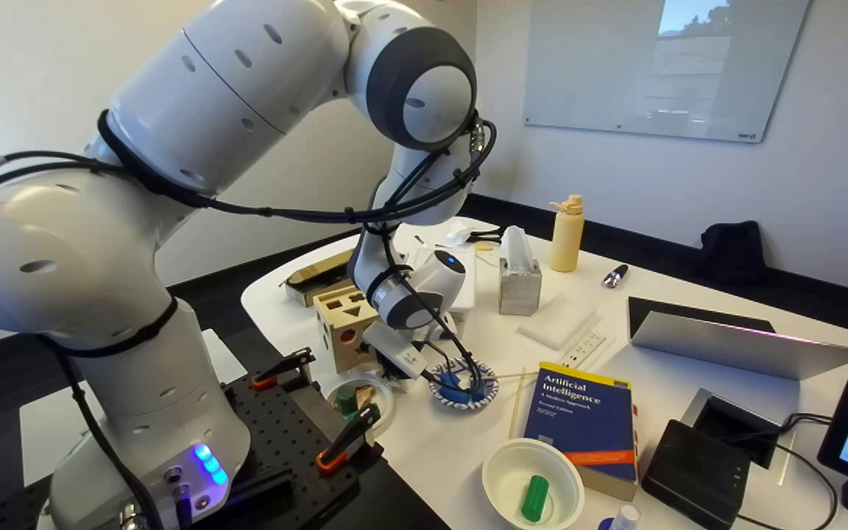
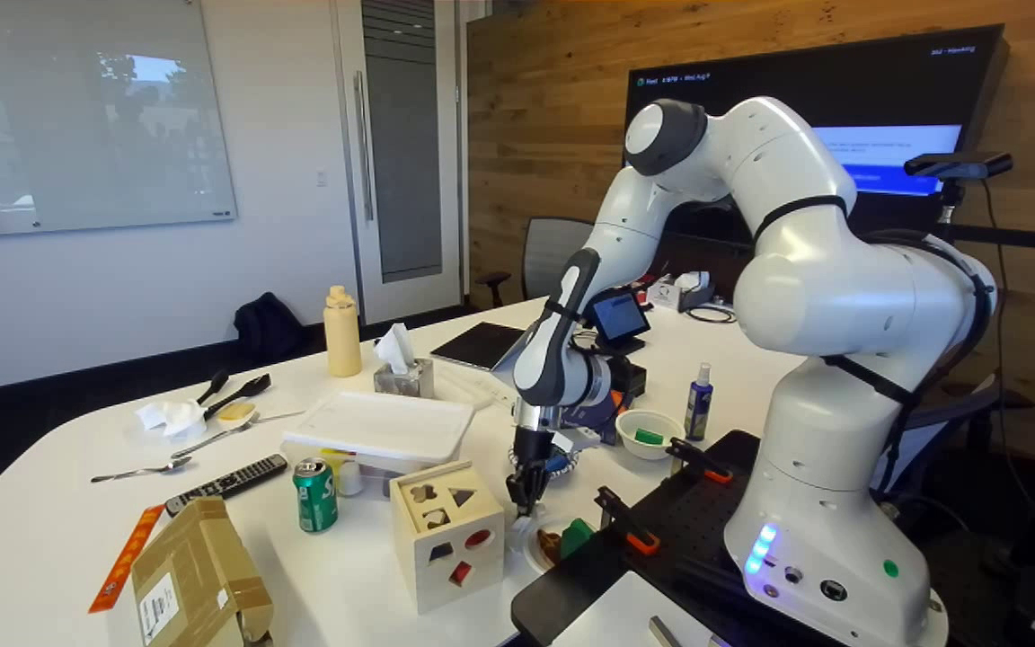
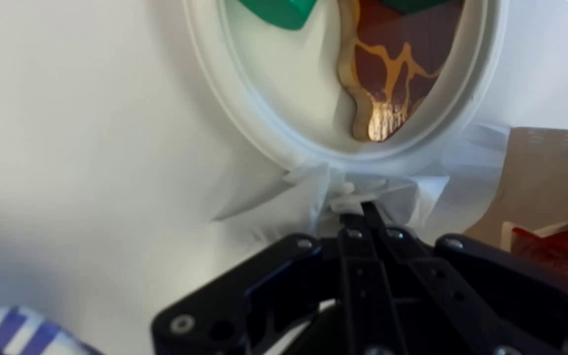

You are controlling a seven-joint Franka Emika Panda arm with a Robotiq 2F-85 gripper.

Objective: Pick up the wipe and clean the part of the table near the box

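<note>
The wipe (image 3: 303,202) is a thin white, crumpled sheet on the white table (image 3: 91,128). It also shows faintly in an exterior view (image 2: 521,524). My gripper (image 3: 360,209) points down with its fingertips together on the bunched middle of the wipe, whose edges spread out to both sides. It also shows in an exterior view (image 2: 525,503). The wooden box (image 2: 448,539) with shaped holes stands right beside the gripper. It also shows in the wrist view (image 3: 540,182) and in an exterior view (image 1: 336,346). The arm mostly hides the gripper there.
A round white dish (image 3: 210,64) with green and brown pieces lies against the wipe. A blue-striped bowl (image 1: 444,400) is close by. A green can (image 2: 315,503) and a lidded container (image 2: 383,422) stand beyond the wooden box. The black mounting board (image 2: 661,539) with clamps borders this area.
</note>
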